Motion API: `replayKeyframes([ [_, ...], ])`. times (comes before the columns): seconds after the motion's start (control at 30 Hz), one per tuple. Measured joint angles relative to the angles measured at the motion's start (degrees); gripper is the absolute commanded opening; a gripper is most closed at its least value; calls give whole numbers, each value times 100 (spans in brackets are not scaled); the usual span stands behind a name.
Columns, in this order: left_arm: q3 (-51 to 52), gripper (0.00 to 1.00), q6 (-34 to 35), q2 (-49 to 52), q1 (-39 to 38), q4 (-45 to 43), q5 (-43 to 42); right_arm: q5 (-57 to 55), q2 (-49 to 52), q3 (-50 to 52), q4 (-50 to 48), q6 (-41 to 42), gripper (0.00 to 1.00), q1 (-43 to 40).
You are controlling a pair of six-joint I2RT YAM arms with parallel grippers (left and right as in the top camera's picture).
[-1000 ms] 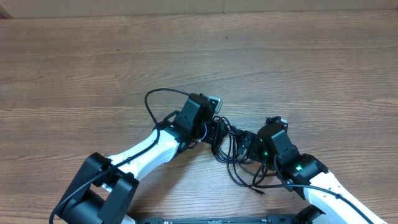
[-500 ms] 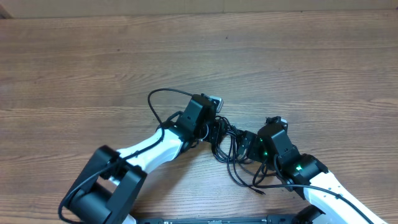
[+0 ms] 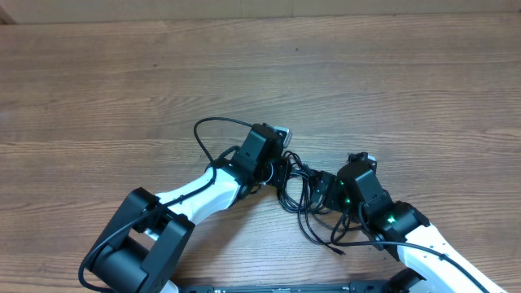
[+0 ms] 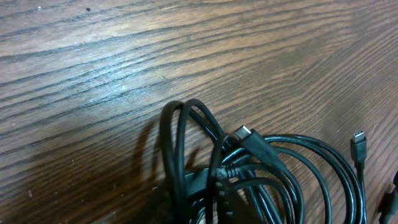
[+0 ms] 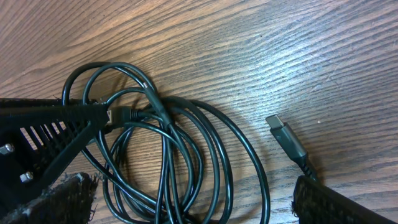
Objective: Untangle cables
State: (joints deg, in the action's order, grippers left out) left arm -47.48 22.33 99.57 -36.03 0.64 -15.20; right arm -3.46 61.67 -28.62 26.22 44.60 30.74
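Left gripper (image 3: pixel 281 168) is closing on strands at the edge of the cables (image 3: pixel 303 199), which are bunched on the table (image 3: pixel 122 81) between the two arms. Right gripper (image 3: pixel 324 191) hangs wide open over the coil, gripping nothing. Suggest left pins while right takes the loose silvery plug (image 5: pixel 285 138) and draws it out slowly. Overlapping loops will likely snag. Left arm's harness loop (image 3: pixel 213 119) sits close by and isn't a target.

Both arms angled inward, wrists low, tips near each other. Left end effector (image 3: pixel 282 169): jaws pinched nearly closed. Right end effector (image 3: pixel 323 189): jaws spread wide.
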Motion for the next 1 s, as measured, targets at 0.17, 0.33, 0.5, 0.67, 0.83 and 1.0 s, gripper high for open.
replayKeyframes([
  [0.17, 0, 17, -2, 0, 0, -2, -2, -2, 0, 0, 2, -2, 100, 0],
  [0.33, 0, 31, 15, 0, 0, 7, -4, 0, 0, 0, 4, -2, 100, 0],
  [0.5, 0, 33, 17, 0, 0, 83, 0, 0, 0, 0, 0, -4, 100, 0],
  [0.67, 0, 28, 17, 0, 0, 103, 0, 0, 0, 0, 2, -4, 100, 0],
  [0.83, 0, 28, 17, 0, -85, 48, 9, -2, 0, 0, 2, -2, 100, 0],
  [1.0, 0, 25, 125, 0, -227, -42, 52, 0, 0, 0, 2, 0, 100, 0],
])
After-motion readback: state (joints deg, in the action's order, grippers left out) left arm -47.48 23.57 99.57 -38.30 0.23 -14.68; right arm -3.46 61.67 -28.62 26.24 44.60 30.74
